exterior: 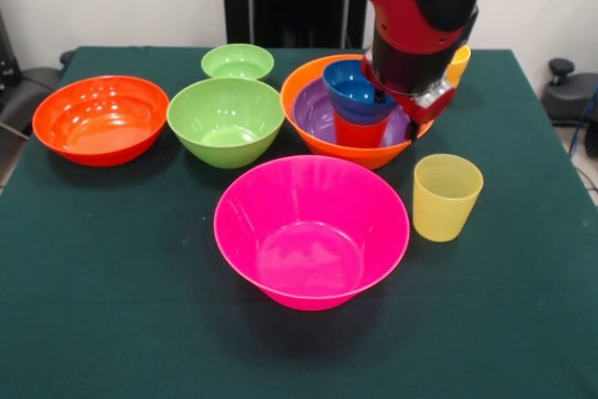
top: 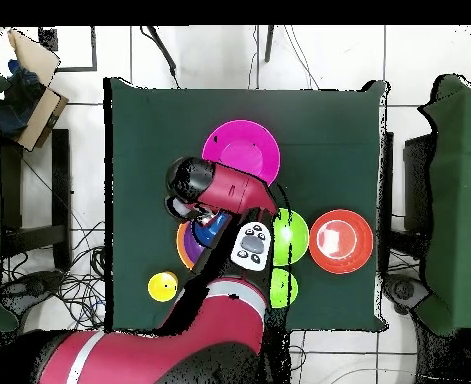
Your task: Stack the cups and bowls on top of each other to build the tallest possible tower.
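- Tower [exterior: 360,123]: nested stack at the far right-centre of the counter [exterior: 112,306] in the front view. The base is the large orange bowl [exterior: 308,105]. The shallow purple bowl [exterior: 318,111] sits inside it. A red-orange cup [exterior: 360,131] stands upright in the purple bowl. The small blue bowl [exterior: 352,89] rests on that cup, tilted.
- Gripper [exterior: 416,109]: low over the right side of the tower, at the blue bowl's rim. The arm's head hides most of it. It is released and does not grip the bowl.
- Arm [top: 219,290]: red and black. In the overhead view it covers most of the tower.
- Large pink bowl [exterior: 311,231]: upright and empty, nearest the camera in the front view, just in front of the tower and apart from it.
- Medium green bowl [exterior: 225,121]: upright, just left of the tower.
- Small green bowl [exterior: 237,62]: upright, behind the medium green one, near the far edge.
- Red-orange bowl [exterior: 101,119]: upright, at the far left, just beside the medium green bowl.
- Paler yellow cup [exterior: 447,197]: upright, right of the pink bowl, standing alone.
- Second yellow cup [exterior: 458,64]: behind the arm at the far right, only partly seen. It shows whole in the overhead view.
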### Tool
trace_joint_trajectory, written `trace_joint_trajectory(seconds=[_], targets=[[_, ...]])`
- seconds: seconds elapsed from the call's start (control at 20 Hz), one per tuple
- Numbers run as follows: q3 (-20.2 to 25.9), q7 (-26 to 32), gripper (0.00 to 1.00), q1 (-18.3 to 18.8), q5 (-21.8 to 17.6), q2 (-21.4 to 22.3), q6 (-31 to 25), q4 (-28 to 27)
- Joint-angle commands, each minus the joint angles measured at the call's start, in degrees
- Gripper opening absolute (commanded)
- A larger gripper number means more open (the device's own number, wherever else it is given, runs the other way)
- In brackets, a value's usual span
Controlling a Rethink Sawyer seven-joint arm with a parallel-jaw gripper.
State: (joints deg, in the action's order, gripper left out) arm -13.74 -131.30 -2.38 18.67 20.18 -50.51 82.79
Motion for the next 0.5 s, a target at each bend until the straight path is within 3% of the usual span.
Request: trace_joint_trajectory(seconds=[0.05,0.5], targets=[[4.65,0.07,1.0,0.59,-4.77,-2.69,0.36,-0.28],[5.38,1.26,1.0,1.5,-5.3,0.4,-0.53,2.85]])
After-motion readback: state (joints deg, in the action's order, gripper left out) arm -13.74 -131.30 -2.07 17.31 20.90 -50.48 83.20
